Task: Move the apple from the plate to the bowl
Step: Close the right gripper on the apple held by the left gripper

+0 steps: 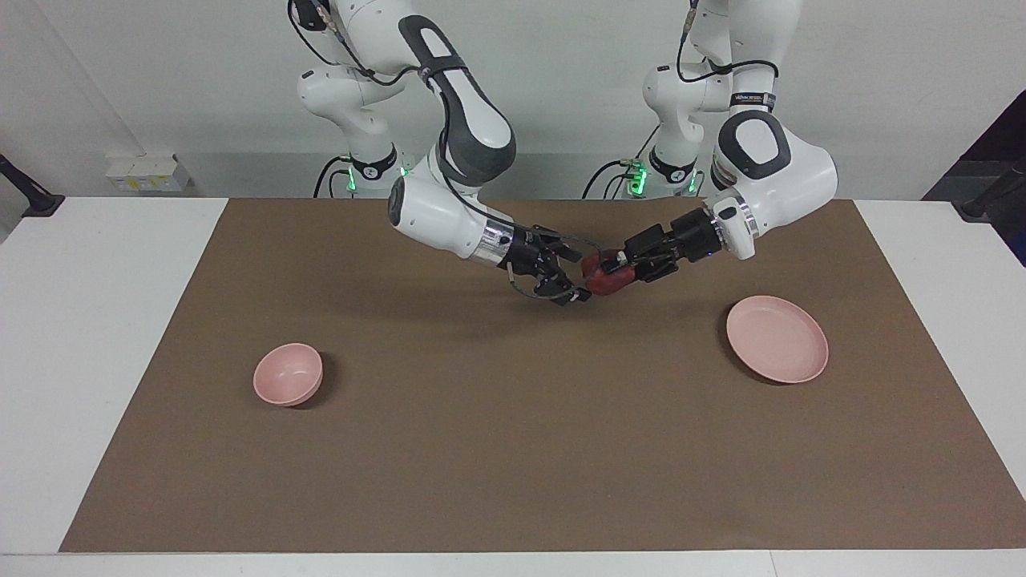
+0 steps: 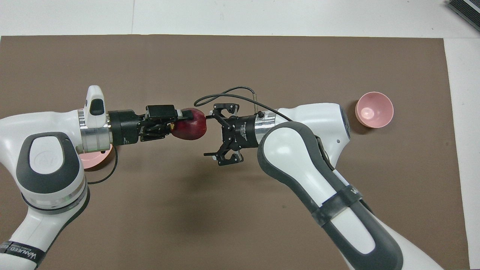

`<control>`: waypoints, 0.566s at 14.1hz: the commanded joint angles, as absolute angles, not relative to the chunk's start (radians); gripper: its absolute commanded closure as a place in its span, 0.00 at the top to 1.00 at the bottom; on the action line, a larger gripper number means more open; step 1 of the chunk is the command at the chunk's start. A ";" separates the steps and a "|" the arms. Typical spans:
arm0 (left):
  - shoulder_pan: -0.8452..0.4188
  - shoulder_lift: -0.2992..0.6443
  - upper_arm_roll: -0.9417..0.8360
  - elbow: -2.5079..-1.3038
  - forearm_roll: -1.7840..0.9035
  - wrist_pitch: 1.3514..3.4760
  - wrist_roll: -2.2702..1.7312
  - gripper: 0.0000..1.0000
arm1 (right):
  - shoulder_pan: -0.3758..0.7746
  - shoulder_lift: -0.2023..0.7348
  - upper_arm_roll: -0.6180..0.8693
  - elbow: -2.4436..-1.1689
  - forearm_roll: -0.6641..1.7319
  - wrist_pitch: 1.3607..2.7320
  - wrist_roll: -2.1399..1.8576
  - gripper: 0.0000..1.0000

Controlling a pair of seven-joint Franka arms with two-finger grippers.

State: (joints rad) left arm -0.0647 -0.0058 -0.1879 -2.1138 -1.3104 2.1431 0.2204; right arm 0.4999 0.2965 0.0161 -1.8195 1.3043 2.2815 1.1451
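Observation:
The dark red apple hangs in the air over the middle of the mat, with my left gripper shut on it. My right gripper faces it with jaws open, fingertips right at the apple's free side; I cannot tell whether they touch. The flat pink plate lies bare toward the left arm's end; in the overhead view only its edge shows under the left arm. The small deep pink bowl stands toward the right arm's end.
A brown mat covers most of the white table. A black cable loops off the right gripper's wrist. A white socket box sits by the wall, off the mat.

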 commanded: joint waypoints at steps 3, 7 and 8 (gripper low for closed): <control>-0.086 -0.055 -0.201 -2.172 -1.335 2.164 0.212 0.00 | 0.497 0.301 0.021 -1.804 1.417 2.279 1.117 1.00; -0.091 -0.055 -0.210 -2.172 -1.335 2.166 0.196 0.00 | 0.503 0.287 0.021 -1.809 1.451 2.290 1.057 0.29; -0.091 -0.054 -0.210 -2.171 -1.335 2.166 0.195 0.00 | 0.500 0.285 0.020 -1.804 1.451 2.292 1.074 0.00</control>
